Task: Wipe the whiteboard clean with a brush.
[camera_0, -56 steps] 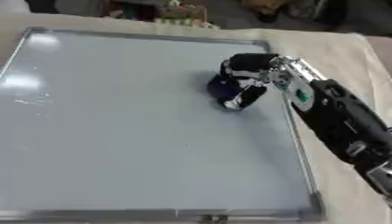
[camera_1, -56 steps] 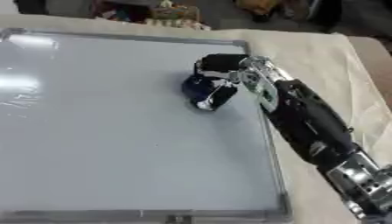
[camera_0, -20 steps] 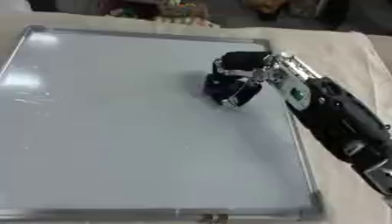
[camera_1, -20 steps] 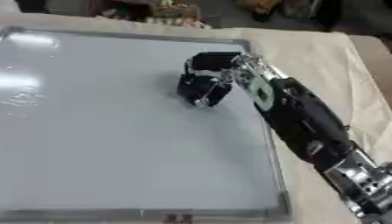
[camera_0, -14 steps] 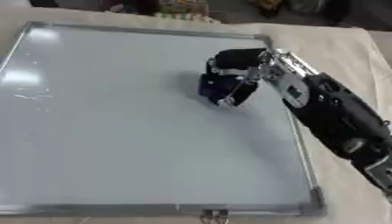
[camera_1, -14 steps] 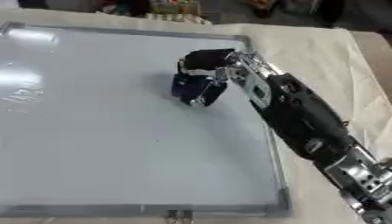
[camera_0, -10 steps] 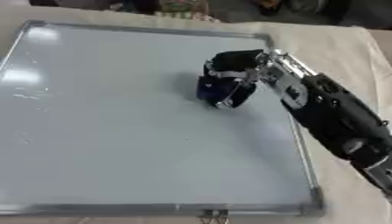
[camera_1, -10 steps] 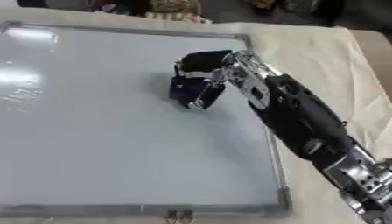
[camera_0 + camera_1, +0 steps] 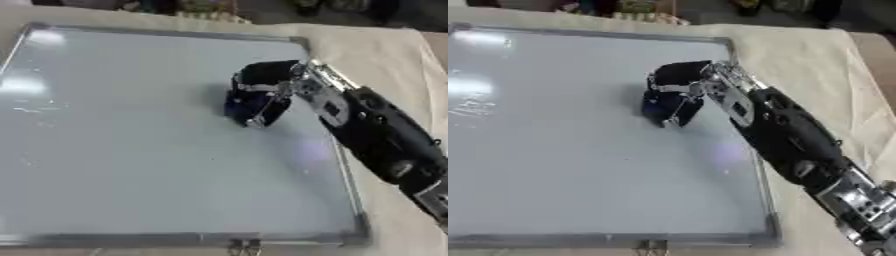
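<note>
Dark blue and small, the brush (image 9: 251, 106) sits pressed on the whiteboard (image 9: 131, 150), in the board's upper right part, a little in from its right rim. The right hand (image 9: 262, 82) is curled over it from above, fingers (image 9: 261, 116) bent down round the brush and closed on it, so that only the blue body shows beneath the black palm. The black forearm runs from the hand down across the whiteboard's right rim toward the lower right corner of the view. The whiteboard is pale grey with a thin metal frame and lies flat on a counter (image 9: 815, 65) covered in cream cloth. Faint light marks show near the board's left rim. The left hand appears in neither view.
</note>
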`<control>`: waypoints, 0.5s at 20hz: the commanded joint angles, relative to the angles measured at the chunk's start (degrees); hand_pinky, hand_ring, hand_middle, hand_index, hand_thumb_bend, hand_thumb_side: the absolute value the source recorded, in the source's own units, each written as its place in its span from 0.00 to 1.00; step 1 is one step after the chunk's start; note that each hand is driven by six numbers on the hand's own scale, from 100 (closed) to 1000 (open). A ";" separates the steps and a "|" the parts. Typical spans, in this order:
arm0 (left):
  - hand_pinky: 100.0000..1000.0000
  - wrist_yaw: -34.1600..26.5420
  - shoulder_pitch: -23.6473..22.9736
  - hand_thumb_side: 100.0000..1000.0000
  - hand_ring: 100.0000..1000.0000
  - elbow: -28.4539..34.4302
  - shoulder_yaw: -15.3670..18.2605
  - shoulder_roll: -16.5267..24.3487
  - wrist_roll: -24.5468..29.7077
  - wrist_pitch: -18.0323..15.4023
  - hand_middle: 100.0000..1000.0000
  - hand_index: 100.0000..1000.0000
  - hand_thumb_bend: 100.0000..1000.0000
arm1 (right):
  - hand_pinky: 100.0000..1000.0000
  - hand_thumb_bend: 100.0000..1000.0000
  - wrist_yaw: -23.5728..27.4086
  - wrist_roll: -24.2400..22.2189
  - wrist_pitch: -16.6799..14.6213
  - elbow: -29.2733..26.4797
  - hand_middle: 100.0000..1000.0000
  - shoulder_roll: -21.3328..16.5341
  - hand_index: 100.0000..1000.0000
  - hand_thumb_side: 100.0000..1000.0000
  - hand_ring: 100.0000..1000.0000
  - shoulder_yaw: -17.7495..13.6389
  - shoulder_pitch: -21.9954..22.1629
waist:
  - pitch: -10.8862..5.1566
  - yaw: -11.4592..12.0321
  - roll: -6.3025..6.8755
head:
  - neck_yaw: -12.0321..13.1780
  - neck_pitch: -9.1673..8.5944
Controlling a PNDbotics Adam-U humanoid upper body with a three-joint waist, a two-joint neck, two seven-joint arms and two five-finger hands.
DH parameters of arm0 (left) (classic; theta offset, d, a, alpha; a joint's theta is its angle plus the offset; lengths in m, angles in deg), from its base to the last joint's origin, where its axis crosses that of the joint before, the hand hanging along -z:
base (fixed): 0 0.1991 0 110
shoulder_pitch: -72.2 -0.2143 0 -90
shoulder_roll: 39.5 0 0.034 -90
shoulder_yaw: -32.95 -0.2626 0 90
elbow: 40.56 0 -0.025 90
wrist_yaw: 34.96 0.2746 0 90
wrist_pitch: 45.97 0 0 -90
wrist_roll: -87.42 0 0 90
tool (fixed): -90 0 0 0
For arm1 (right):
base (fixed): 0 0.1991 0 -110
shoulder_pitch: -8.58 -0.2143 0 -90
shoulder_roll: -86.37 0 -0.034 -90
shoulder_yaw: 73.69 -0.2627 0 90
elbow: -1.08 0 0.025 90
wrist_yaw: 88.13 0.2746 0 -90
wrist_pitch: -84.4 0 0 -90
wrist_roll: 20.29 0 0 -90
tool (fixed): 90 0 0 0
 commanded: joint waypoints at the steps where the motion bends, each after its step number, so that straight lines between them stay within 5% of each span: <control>1: 0.30 0.15 0.42 0.89 0.36 0.93 0.04 0.36 0.06 -0.30 0.37 0.43 0.00 | 0.38 0.00 -1.55 0.89 0.97 1.64 0.06 -1.12 0.17 0.00 0.35 -0.88 -0.25 | -0.50 0.09 0.42 | -0.18 -0.91; 10: 0.30 0.46 0.43 0.90 0.36 0.97 0.03 0.25 0.15 -0.46 0.37 0.43 0.00 | 0.38 0.00 -2.97 3.20 3.05 6.18 0.06 -1.15 0.17 0.00 0.34 -3.06 0.01 | 0.08 0.18 0.50 | -0.22 -1.74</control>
